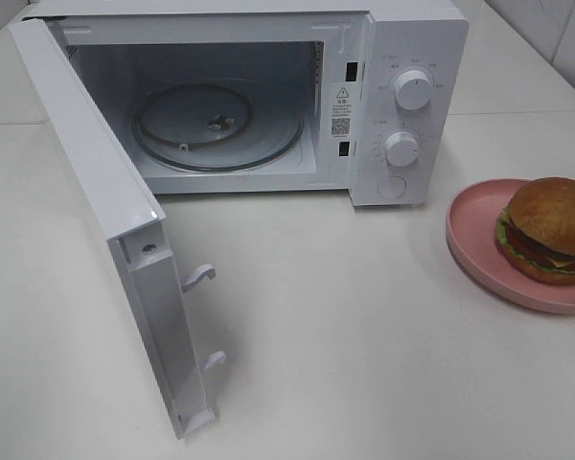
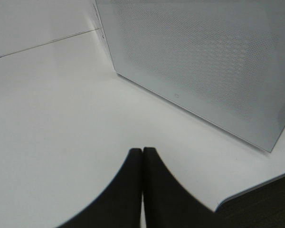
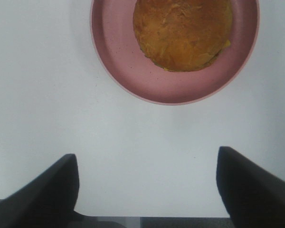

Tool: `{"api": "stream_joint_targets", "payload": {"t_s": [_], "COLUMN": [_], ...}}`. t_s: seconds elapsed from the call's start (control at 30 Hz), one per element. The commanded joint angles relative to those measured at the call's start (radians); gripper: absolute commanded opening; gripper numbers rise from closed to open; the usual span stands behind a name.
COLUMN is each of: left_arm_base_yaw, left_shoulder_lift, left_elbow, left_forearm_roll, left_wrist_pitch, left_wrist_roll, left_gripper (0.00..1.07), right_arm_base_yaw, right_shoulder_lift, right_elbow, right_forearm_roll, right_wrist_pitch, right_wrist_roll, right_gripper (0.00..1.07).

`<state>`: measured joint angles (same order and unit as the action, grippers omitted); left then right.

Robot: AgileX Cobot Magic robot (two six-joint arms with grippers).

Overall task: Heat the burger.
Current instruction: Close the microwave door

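Right gripper [image 3: 147,183] fills the near edge of its wrist view, fingers [image 3: 42,190] spread wide with bare table between them, holding nothing; it hovers above the white table [image 1: 364,316], short of the plate. Burger [image 1: 548,230] sits on the pink round plate [image 1: 474,240] at the right edge of the exterior high view, well apart from the microwave; browned domed bun on top, green lettuce, red tomato, yellow cheese and dark patty visible at its side; from the right wrist view only the bun top [image 3: 183,33] shows, off-centre on the plate [image 3: 118,61]. Microwave [image 1: 402,57] stands at the back of the table; door [image 1: 86,172] swung fully open to the left, two latch hooks [image 1: 199,276] projecting from its inner edge; glass turntable [image 1: 220,125] lies inside the cavity, nothing on it; two round knobs [image 1: 412,91] on the right-hand control panel. Left gripper [image 2: 142,156]: fingers pressed together, nothing between them; it sits above the table just beside the door's perforated outer face [image 2: 204,66]. Neither arm appears in the exterior high view.
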<state>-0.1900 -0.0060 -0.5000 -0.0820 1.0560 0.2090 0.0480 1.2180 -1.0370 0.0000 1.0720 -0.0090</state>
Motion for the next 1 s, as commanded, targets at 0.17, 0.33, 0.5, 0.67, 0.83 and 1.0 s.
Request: {"api": "stream_joint_targets", "payload": {"t_s": [0.17, 0.33, 0.5, 0.67, 0.83, 1.0], "left_arm_base_yaw": [0.005, 0.005, 0.005, 0.005, 0.005, 0.005], "left_shoulder_lift": [-0.008, -0.008, -0.008, -0.008, -0.008, -0.008], "left_elbow": [0.002, 0.002, 0.002, 0.002, 0.002, 0.002], "left_forearm_roll": [-0.003, -0.003, -0.003, -0.003, -0.003, -0.003], "left_wrist_pitch": [-0.013, -0.013, -0.013, -0.013, -0.013, -0.013], "left_wrist_roll": [-0.006, -0.006, -0.009, -0.009, -0.009, -0.009], "left_gripper": [0.0, 0.0, 0.0, 0.0, 0.0, 0.0], "right_arm_base_yaw": [-0.007, -0.007, -0.007, -0.007, -0.007, -0.007], "right_shoulder_lift": [-0.201, -0.411, -0.606, -0.811, -1.011, -1.14], "right_elbow": [0.026, 0.157, 0.28, 0.403, 0.48, 0.523], "right_forearm_roll": [0.007, 0.007, 0.007, 0.007, 0.007, 0.01], "right_wrist_pitch": [0.063, 0.078, 0.073, 0.064, 0.003, -0.044], "right_wrist_roll": [0.009, 0.009, 0.009, -0.004, -0.008, -0.007], "right_gripper": [0.75, 0.75, 0.73, 0.72, 0.72, 0.72]}}
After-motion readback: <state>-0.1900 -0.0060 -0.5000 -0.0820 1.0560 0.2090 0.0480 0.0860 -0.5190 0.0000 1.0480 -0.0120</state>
